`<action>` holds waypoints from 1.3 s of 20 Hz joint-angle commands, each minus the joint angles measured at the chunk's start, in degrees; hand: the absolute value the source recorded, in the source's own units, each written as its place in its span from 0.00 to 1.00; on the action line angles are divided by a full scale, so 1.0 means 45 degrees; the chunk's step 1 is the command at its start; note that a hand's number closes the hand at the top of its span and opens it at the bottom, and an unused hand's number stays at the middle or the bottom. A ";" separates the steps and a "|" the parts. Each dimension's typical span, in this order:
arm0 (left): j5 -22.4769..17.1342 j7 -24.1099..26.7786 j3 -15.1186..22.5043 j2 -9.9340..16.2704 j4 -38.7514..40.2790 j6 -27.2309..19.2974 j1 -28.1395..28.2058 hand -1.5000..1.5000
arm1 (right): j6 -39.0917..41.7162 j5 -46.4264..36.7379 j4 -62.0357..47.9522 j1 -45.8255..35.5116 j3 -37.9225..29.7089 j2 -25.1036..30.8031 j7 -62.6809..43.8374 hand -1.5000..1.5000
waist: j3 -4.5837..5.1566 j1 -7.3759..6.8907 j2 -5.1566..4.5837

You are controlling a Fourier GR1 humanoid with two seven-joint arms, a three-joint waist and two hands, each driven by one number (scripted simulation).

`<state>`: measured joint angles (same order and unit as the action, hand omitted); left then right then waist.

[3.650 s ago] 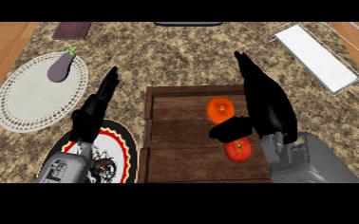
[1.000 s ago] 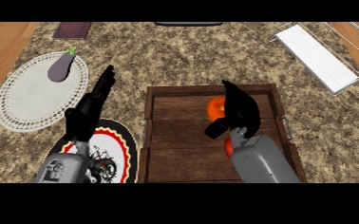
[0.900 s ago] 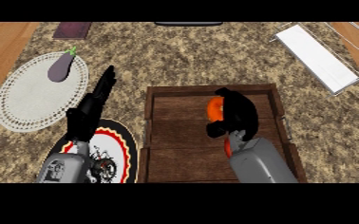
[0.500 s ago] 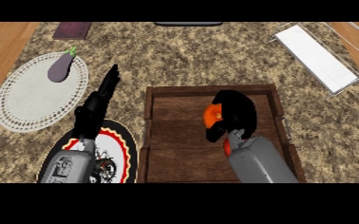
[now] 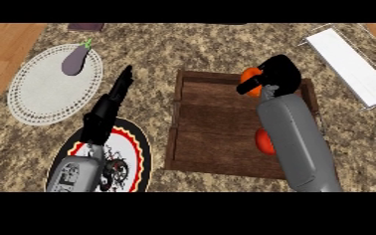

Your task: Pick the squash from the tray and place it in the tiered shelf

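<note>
The right black hand (image 5: 270, 75) is curling its fingers around an orange round squash (image 5: 252, 74) at the upper right of the brown wooden tray (image 5: 192, 124), mid-frame. A second orange object (image 5: 263, 141) is showing beside the grey forearm. The left black hand (image 5: 110, 104) is resting lower left, fingers straight and together. The white wire tiered shelf (image 5: 345, 64) is sitting at the upper right.

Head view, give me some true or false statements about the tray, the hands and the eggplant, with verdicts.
1. The right hand is curled round an orange squash over the wooden tray. True.
2. The eggplant lies in the tray. False: it lies on the white round mat.
3. The left hand holds the eggplant. False: it is open, holding nothing.
4. A second orange item shows in the tray beside the right forearm. True.
</note>
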<state>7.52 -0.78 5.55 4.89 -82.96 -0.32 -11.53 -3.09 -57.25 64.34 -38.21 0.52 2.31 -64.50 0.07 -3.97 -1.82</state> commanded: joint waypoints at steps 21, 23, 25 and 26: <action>0.0173 -0.0328 0.0347 -0.0401 0.0281 -0.0015 -0.0507 0.50 | -0.4811 -0.8755 -0.4834 -0.7624 -0.4040 0.1375 -0.4255 1.00 | 0.0043 -0.0422 0.0051; -0.0003 -0.0280 0.0104 0.0030 -0.0001 0.0310 -0.0605 0.50 | -0.4596 -0.9579 -0.5143 -0.8129 -0.4183 0.1637 -0.4524 1.00 | 0.0048 -0.0558 0.0056; 0.0441 -0.0209 0.0583 -0.0562 0.0249 -0.0222 -0.0333 0.50 | -0.4757 -1.0312 -0.5294 -0.8267 -0.4419 0.1740 -0.4586 1.00 | 0.0039 -0.0348 0.0041; 0.0106 0.0071 0.0160 -0.0104 0.0590 0.0204 -0.0310 0.50 | -0.4662 -1.0714 -0.5416 -0.8448 -0.4489 0.1791 -0.4589 1.00 | 0.0051 -0.0295 0.0004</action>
<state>8.28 -1.46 6.85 3.83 -81.55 0.13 -13.73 -22.87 -99.15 42.25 -72.36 -18.76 9.64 -70.30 0.27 -5.83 -1.76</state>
